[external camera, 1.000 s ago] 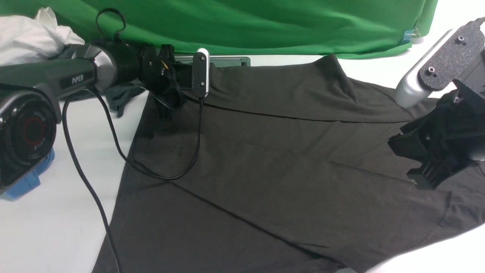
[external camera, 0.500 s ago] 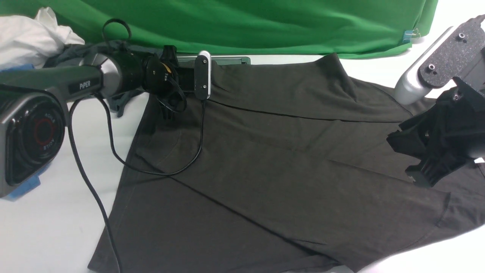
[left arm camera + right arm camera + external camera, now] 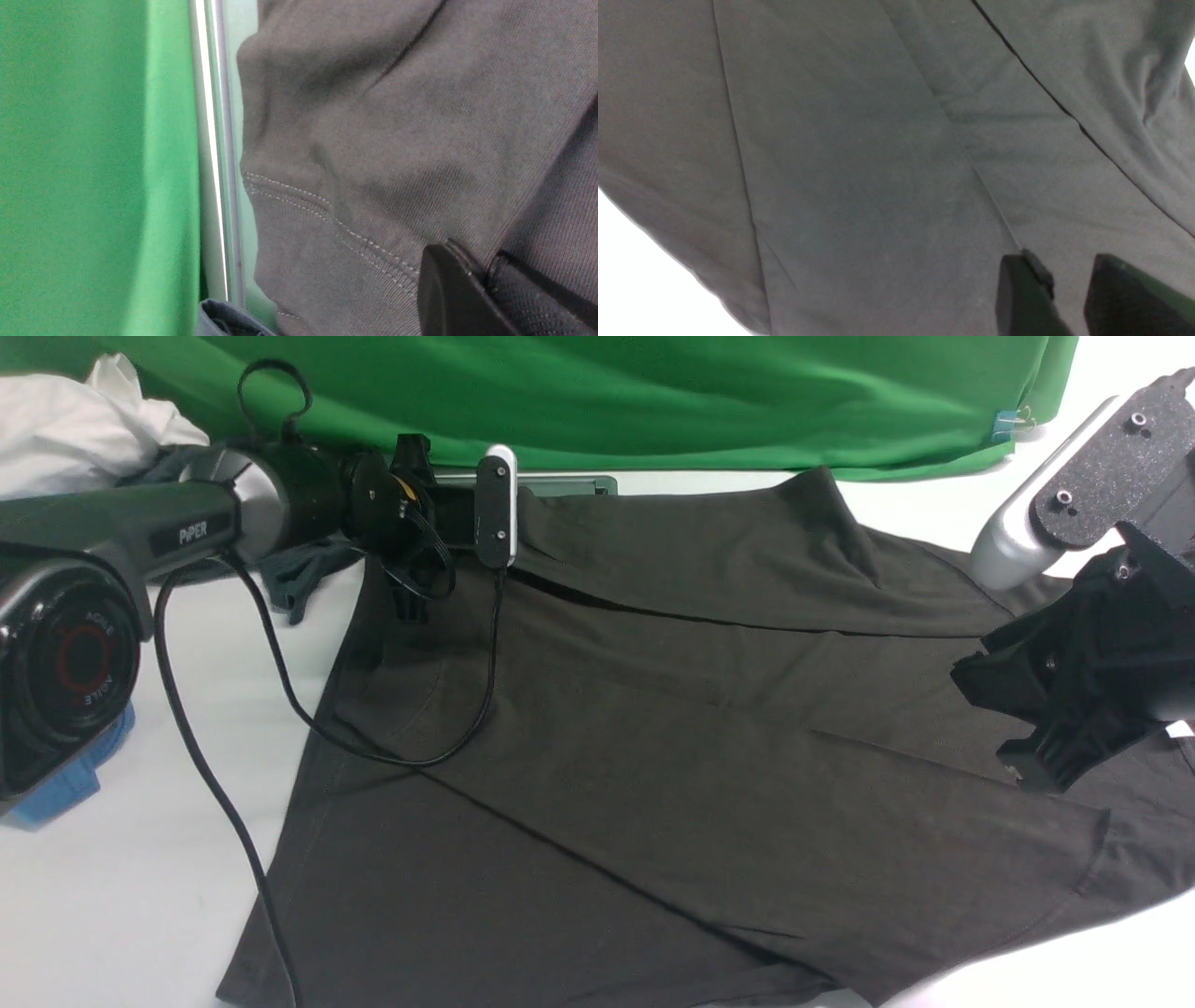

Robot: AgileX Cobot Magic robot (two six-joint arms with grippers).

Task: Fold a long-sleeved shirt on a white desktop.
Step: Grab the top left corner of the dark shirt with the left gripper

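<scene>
Large brownish-black long-sleeved shirt (image 3: 709,756) is lying spread across the smooth white worktop (image 3: 112,896), left fingers (image 3: 448,289) are pinching its stitched fold at 10 o'clock, right fingers (image 3: 1022,298) are hanging narrowly parted over its 3 o'clock side.

Dark grey left arm (image 3: 112,537) with white PIPER lettering (image 3: 193,534), a red-ringed black joint cap (image 3: 79,658) behind that lettering, black cable (image 3: 233,821) looping below it, white-edged camera (image 3: 495,513) beyond it; silver right arm (image 3: 1013,551) with speckled black two-screw plate (image 3: 1111,462) and black right gripper (image 3: 1064,275).

Matt, finely ribbed cloth shirt (image 3: 709,756); smooth desktop (image 3: 112,896).
</scene>
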